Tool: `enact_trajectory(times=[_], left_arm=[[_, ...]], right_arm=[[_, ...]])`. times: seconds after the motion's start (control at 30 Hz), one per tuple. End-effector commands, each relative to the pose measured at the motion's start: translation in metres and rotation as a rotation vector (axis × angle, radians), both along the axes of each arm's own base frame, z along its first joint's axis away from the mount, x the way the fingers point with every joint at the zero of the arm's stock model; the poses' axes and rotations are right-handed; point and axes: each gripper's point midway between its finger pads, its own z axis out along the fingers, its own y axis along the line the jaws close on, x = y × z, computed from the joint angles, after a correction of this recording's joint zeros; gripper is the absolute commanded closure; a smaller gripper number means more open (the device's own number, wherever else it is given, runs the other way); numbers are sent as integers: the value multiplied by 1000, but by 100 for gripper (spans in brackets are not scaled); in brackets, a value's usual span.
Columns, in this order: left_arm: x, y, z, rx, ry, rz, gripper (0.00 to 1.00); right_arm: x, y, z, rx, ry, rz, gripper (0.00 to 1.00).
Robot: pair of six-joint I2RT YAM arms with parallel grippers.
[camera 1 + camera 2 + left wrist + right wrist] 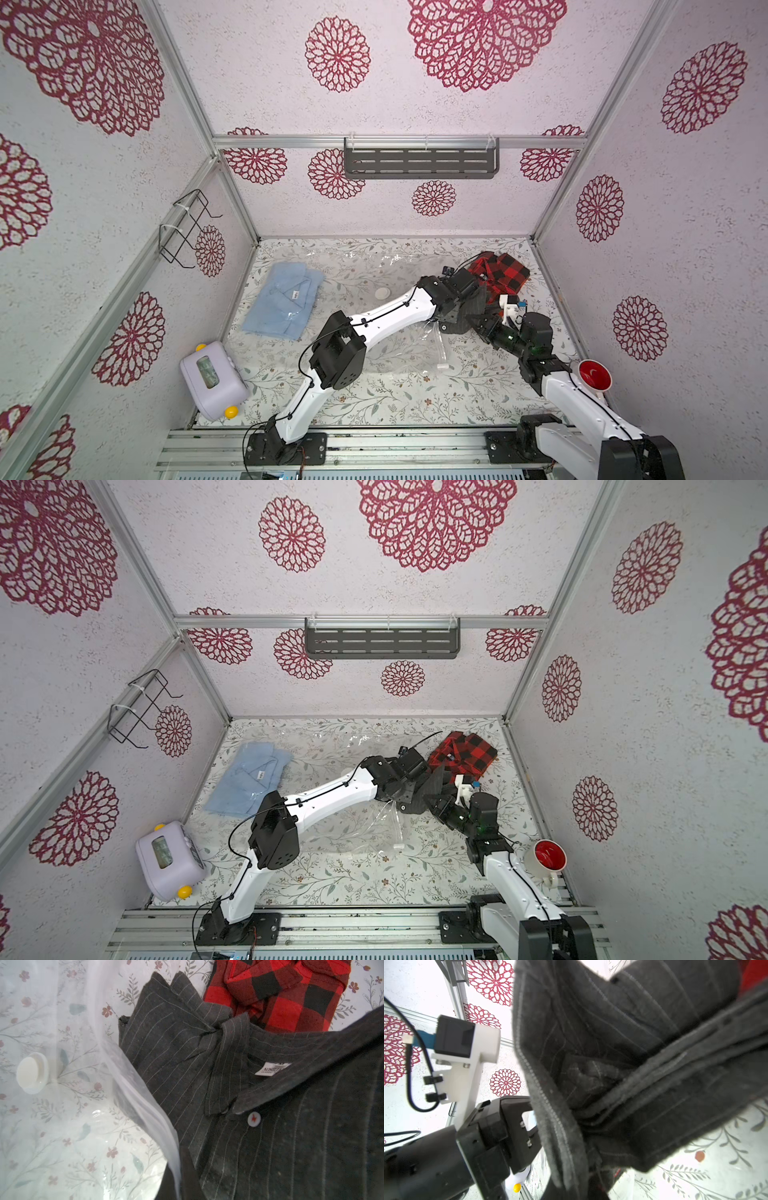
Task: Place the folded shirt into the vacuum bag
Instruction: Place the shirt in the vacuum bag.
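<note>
Table (374,399): covered in a floral print, with both arms reaching over its right half.
Vacuum bag (361,270): clear and glossy, lying flat across the middle of the table. Its right edge is lifted off the surface beside the tools.
Blue shirt (286,303): folded at the left end of the table, with glossy film over it, well apart from both tools.
Dark shirt (270,1136): grey with thin pale stripes, folded, collar and a white button showing. It is raised at the right of the table between the two tools, just beside the bag's lifted edge and outside it.
Red checked shirt (505,272): bunched in the far right corner, touching the dark shirt's far side.
Left tool (448,320): pressed together, a strip of the bag's film running up into it. The dark shirt hangs right against it.
Right tool (476,322): pinching the dark shirt, its tips buried in the cloth's folded layers.
Purple box (212,380): near left corner, with yellow knobs.
Red cup (594,374): at the near right edge, beside the right arm.
Valve (32,1073): a round white disc on the bag's face, left of the dark shirt.
</note>
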Motion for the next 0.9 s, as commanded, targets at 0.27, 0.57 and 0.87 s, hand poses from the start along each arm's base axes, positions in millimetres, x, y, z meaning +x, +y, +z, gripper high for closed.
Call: enact_trajectory(times=[0.27, 0.57, 0.87], left_arm=[[-11, -5, 7, -110, -12, 21, 100], [0, 6, 25, -127, -62, 57, 100], [6, 11, 38, -159, -77, 68, 100]], right_arm=[[38, 3, 81, 40, -169, -35, 100], [16, 27, 66, 81, -135, 7, 100], [-27, 40, 16, 73, -21, 36, 100]])
